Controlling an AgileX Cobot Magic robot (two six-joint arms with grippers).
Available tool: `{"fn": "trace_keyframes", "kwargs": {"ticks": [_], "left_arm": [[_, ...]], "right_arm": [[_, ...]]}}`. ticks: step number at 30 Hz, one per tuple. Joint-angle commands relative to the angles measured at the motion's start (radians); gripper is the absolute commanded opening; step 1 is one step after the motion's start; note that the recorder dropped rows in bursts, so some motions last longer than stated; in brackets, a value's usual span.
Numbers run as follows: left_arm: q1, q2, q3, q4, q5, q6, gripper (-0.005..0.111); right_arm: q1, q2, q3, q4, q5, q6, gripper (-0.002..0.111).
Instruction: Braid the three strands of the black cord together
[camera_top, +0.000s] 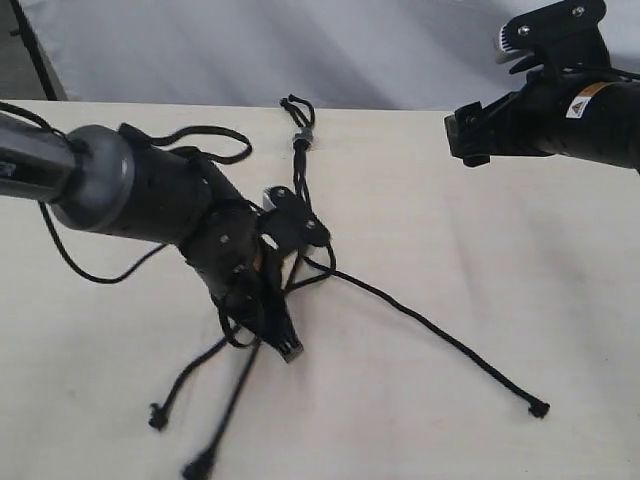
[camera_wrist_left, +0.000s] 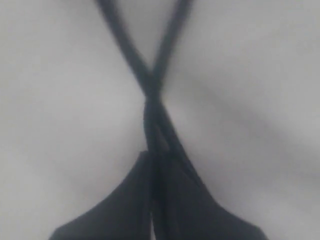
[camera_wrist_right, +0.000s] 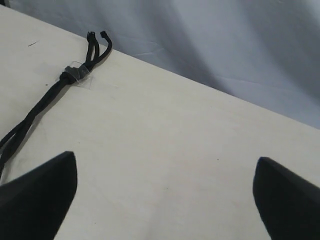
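A pale wooden table filled most of the view. A creased grey-white cloth ran along beyond its far edge. A dark pole slanted past the far left corner.

The exterior camera is looking obliquely down across the table. The left wrist camera is pressing close to 2 crossing strands, seemingly facing downward; the right one, farther off, is sharing the black cord's knot with the exterior.

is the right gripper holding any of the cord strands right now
No, the right gripper has its fingers wide apart with nothing between them, and the black cord lies on the table away from it.
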Motion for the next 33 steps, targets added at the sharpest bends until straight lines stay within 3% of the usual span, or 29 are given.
{"fn": "trace_keyframes", "kwargs": {"ticks": [1,4,8,11,17,20,24,26,29,33], "left_arm": [[-0.147,-0.013,0.017,-0.004,-0.013,0.01,0.0],[-0.077,-0.124,0.017,0.117,-0.048,-0.174,0.0],[0.08,-0.18,0.019,0.121,0.023,-0.186,0.0],[0.151,-0.129,0.019,0.119,0.031,-0.188,0.0],[0.171,-0.036,0.019,0.119,0.035,-0.216,0.003],[0.171,-0.012,0.019,0.119,0.035,-0.223,0.018],[0.171,-0.021,0.017,0.121,0.038,-0.248,0.049],[0.171,-0.044,0.017,0.123,0.036,-0.248,0.056],[0.181,-0.137,0.017,0.145,0.021,-0.248,0.058],[0.254,-0.306,0.019,0.145,-0.027,-0.274,0.057]], "right_arm": [[0.0,-0.007,0.003,0.0,-0.035,0.022,0.088],[0.0,-0.007,0.003,0.0,-0.035,0.022,0.088],[0.0,0.023,0.003,0.0,-0.043,0.027,0.088],[0.0,0.054,0.003,0.0,-0.06,0.03,0.088],[0.0,0.067,0.003,0.0,-0.062,0.077,0.088],[0.0,0.067,0.003,0.0,-0.062,0.125,0.088],[0.012,0.067,-0.012,0.0,-0.01,0.132,0.088],[0.037,0.067,-0.031,0.0,0.035,0.13,0.088],[0.094,0.067,-0.087,0.0,0.162,0.126,0.088],[0.2,0.067,-0.161,0.0,0.347,0.118,0.088]]}}
